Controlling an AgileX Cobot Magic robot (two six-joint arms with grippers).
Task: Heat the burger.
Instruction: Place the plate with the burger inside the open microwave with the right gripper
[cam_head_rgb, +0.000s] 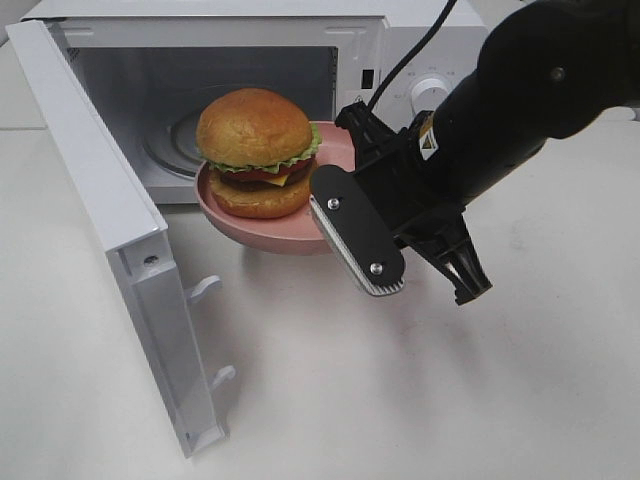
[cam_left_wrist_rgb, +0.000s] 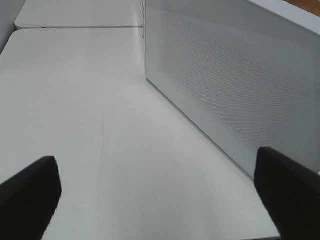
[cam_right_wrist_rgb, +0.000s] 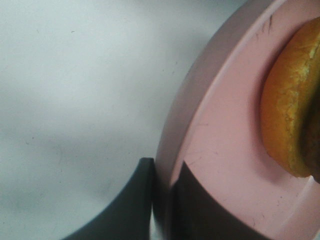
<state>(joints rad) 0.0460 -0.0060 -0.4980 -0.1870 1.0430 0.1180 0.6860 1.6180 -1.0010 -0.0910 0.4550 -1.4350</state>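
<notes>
Insertion stage of heating the burger. The burger (cam_head_rgb: 257, 150) sits on one pink plate (cam_head_rgb: 232, 226), toward the side away from the gripping point. The plate is carried clear of the white table (cam_head_rgb: 420, 400), right at the mouth of the open microwave oven (cam_head_rgb: 400, 40), and is not yet set on the glass turntable (cam_head_rgb: 172, 142). The right gripper (cam_right_wrist_rgb: 161, 192) is pressed together on the plate's rim, one finger above it and one below. This hold probably serves to keep the fingers off the food and let the plate slide in level. The microwave door (cam_head_rgb: 110, 220) stands swung fully aside, leaving the cavity unobstructed. The left gripper (cam_left_wrist_rgb: 159, 200) is spread wide and holds nothing. It hangs low over the table beside a white dotted panel (cam_left_wrist_rgb: 225, 85), apparently parked clear of the carrying arm. Count: one burger, one plate, one microwave with one control knob (cam_head_rgb: 430, 92), and two latch hooks (cam_head_rgb: 205, 288) on the door edge. There are two grippers, and only the right appears in the overhead view.
</notes>
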